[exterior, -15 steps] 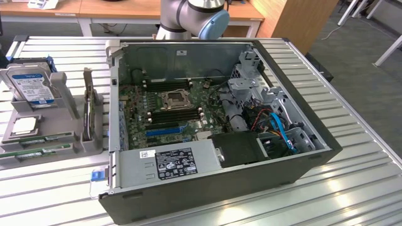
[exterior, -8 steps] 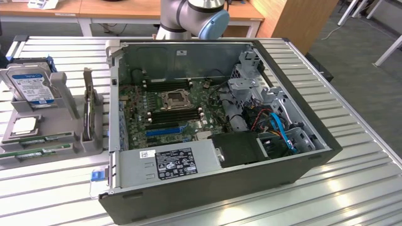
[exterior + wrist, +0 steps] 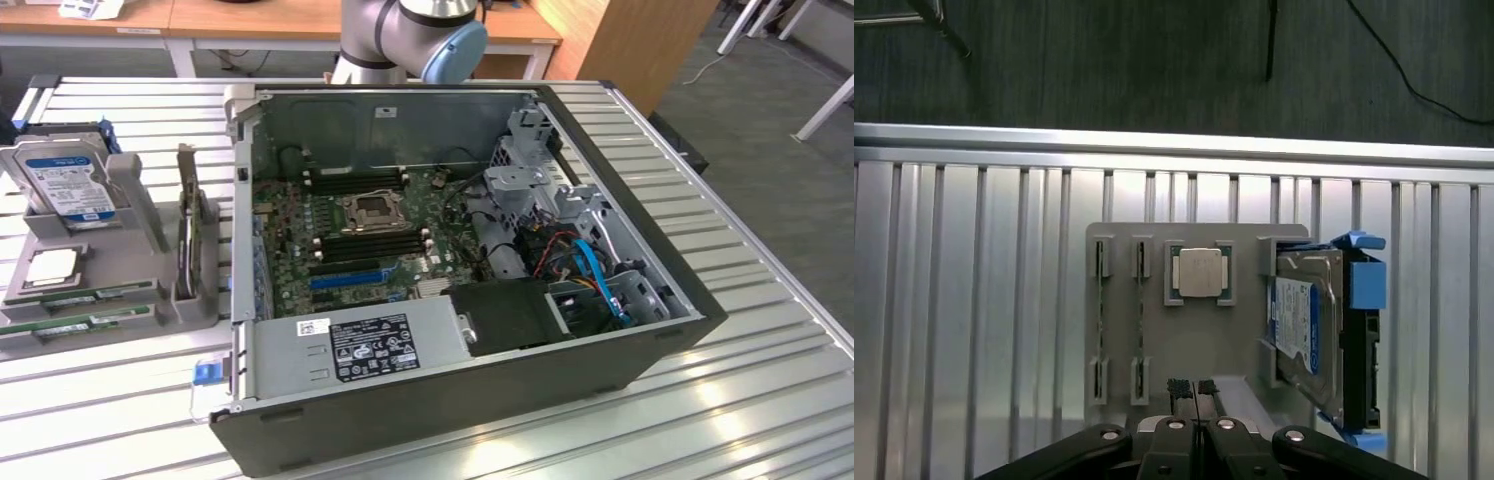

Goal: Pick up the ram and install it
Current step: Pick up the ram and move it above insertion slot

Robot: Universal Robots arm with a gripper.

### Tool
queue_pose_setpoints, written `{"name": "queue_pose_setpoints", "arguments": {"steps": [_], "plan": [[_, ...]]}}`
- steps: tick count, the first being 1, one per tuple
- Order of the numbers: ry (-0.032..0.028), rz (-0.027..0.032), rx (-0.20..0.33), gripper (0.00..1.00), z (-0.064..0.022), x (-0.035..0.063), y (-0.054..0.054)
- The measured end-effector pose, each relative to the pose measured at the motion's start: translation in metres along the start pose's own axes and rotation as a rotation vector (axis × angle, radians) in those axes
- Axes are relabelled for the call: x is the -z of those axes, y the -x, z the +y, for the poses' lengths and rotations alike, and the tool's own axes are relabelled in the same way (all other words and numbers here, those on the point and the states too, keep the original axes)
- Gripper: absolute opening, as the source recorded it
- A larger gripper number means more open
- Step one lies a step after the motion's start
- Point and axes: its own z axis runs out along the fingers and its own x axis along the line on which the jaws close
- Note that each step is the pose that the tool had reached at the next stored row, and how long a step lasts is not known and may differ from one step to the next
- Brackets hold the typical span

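**A:** Where is the ram (image 3: 83,297) sitting?

**B:** It is standing on edge beside its twin (image 3: 74,326). Both are thin green sticks, at eight o'clock from the black case (image 3: 441,400) in the exterior view. Their chips are too small to make out.

**A:** And the jaws?

**B:** They are pressing together on nothing, hanging over the edge of the grey plastic tray (image 3: 1184,340). From the wrist view, the nearer stick (image 3: 1141,320) is showing as only a dark line in its slot.

**A:** What else is lying there?

**B:** A square silver processor (image 3: 1199,272) and a boxy drive (image 3: 1309,330) in a blue bracket. All of it is resting on the ribbed aluminium surface (image 3: 974,330). The arm (image 3: 407,35) is being cut off at twelve o'clock.
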Motion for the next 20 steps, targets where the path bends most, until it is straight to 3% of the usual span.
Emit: {"name": "queue_pose_setpoints", "arguments": {"steps": [4,17,19,20], "plan": [[0.0006,0.0012,0.027,0.1,0.0,0.0,0.0],[0.0006,0.0013,0.028,0.1,0.0,0.0,0.0],[0.0007,0.0013,0.028,0.11,0.0,0.0,0.0],[0.0007,0.0013,0.028,0.16,0.0,0.0,0.0]]}}
